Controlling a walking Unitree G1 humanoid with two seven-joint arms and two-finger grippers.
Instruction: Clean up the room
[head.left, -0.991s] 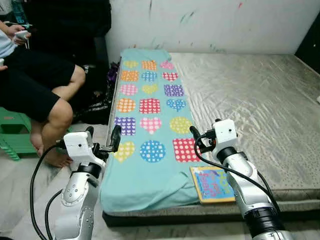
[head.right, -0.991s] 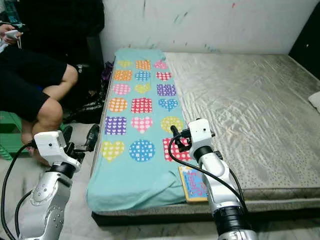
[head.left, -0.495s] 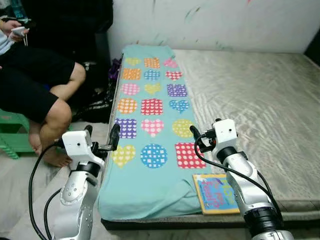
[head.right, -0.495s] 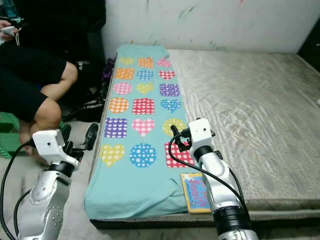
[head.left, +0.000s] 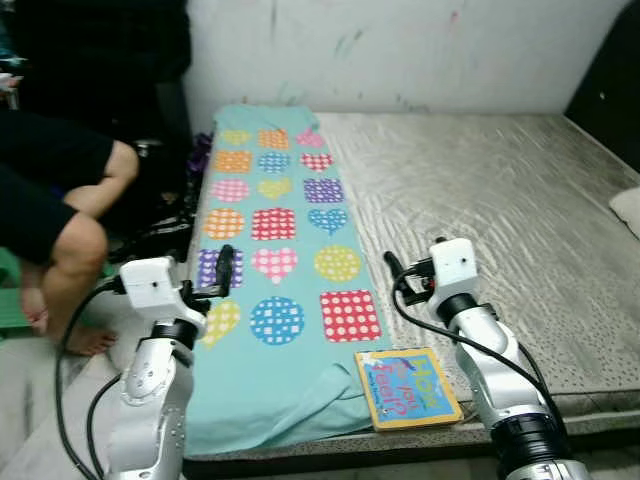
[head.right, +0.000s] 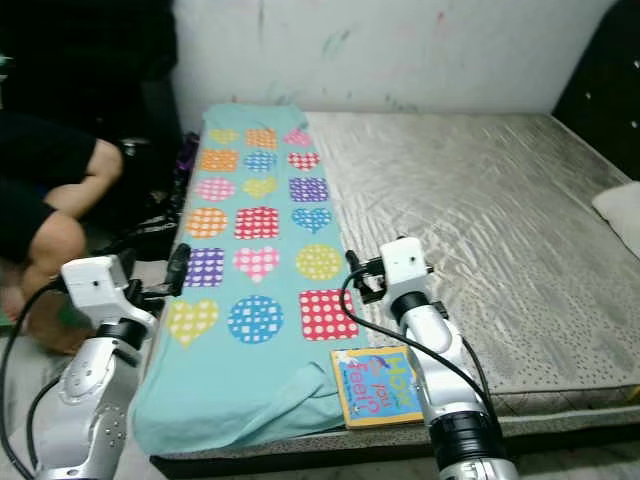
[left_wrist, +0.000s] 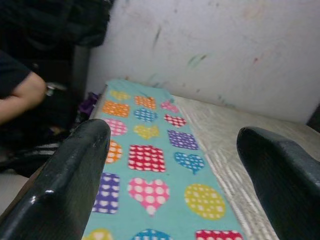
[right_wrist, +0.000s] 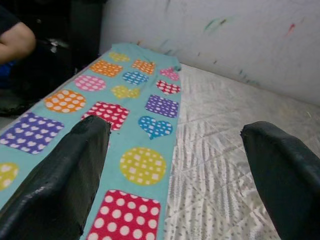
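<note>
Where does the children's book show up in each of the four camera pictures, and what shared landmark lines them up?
Left eye view: the book lies at the mattress's near edge, beside the blanket's right corner.
Right eye view: same spot, lower centre.
Left wrist view: not in it.
Right wrist view: not in it.
Shared landmark: the turquoise blanket with its dotted hearts and squares.

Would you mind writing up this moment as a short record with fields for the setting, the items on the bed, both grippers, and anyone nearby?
setting: bare grey mattress against a marked white wall
blanket: turquoise blanket with coloured hearts, circles and squares, spread along the mattress's left side
book: colourful children's book flat at the near edge, right of the blanket
left gripper: left gripper open, raised over the blanket's left edge, holding nothing
right gripper: right gripper open, raised above the mattress beyond the book, holding nothing
person: person's legs, seated to the robot's left
</note>
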